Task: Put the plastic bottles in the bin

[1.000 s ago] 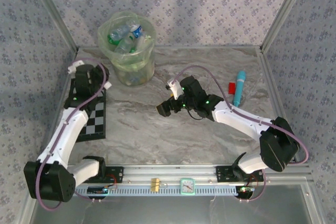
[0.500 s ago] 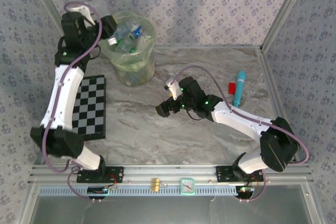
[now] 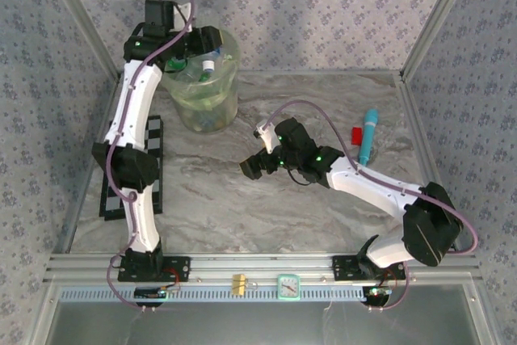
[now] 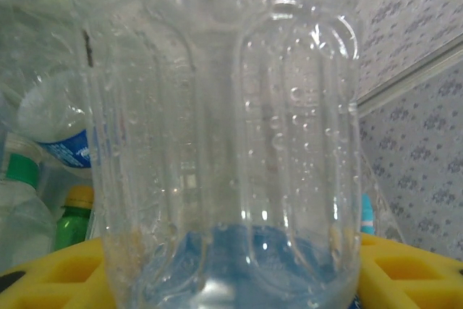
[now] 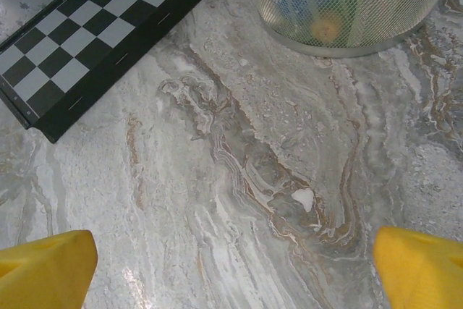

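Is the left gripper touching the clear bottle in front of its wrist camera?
Touching. In the left wrist view the clear bottle sits between the left gripper's yellow fingers, its sides meeting both, with no gap.

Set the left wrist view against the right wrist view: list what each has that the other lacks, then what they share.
Left wrist: the left claw shut on a clear bottle, a blue-labelled bottle and a green bottle behind. Right wrist: the right claw open over the marble table, the chessboard, the mesh wall of the bin. Shared: yellow fingers at the bottom corners.
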Action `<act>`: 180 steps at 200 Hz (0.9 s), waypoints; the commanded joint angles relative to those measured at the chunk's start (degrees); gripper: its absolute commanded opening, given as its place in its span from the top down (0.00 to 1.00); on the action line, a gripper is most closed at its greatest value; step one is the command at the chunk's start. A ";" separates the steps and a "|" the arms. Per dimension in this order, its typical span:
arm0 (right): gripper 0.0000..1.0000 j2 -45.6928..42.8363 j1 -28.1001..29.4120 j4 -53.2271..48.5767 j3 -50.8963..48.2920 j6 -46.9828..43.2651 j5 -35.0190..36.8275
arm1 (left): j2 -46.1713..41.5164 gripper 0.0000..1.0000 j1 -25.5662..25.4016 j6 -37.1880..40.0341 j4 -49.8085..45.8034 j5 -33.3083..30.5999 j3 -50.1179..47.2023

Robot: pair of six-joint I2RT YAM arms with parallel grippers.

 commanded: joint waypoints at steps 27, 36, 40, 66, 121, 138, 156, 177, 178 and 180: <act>0.00 -1.94 0.55 -1.78 0.98 -0.79 2.87 | 3.39 0.50 1.54 3.61 -7.39 -3.60 2.76; 0.00 -2.04 0.56 -1.78 0.80 -0.77 3.14 | 3.92 0.47 1.87 3.60 -7.71 -3.60 2.87; 0.00 -2.03 0.54 -1.75 0.75 -0.75 3.22 | 4.15 0.47 1.91 3.56 -7.86 -3.60 2.84; 0.00 -1.89 0.49 -1.50 0.72 -0.83 3.49 | 5.33 0.44 1.83 3.68 -8.22 -3.00 2.92; 0.00 -1.60 0.63 -1.75 1.13 -0.92 3.58 | 5.41 0.00 1.78 3.24 -8.64 -3.77 2.94; 0.00 -1.50 0.64 -1.89 1.25 -0.92 3.58 | 4.61 0.00 1.73 3.17 -8.34 -3.86 2.96; 0.00 -1.49 0.64 -1.74 1.24 -0.91 3.62 | 3.59 0.00 1.69 3.17 -7.98 -4.26 2.98; 0.00 -1.51 0.64 -1.79 1.33 -0.92 3.66 | 1.83 0.00 1.75 2.98 -7.30 -4.55 2.74; 0.00 -1.47 0.64 -1.79 1.33 -0.92 3.67 | 1.72 0.00 1.75 2.94 -7.25 -4.56 2.77; 0.00 -1.48 0.64 -1.80 1.33 -0.92 3.67 | 1.52 0.00 1.75 2.96 -7.09 -4.56 2.77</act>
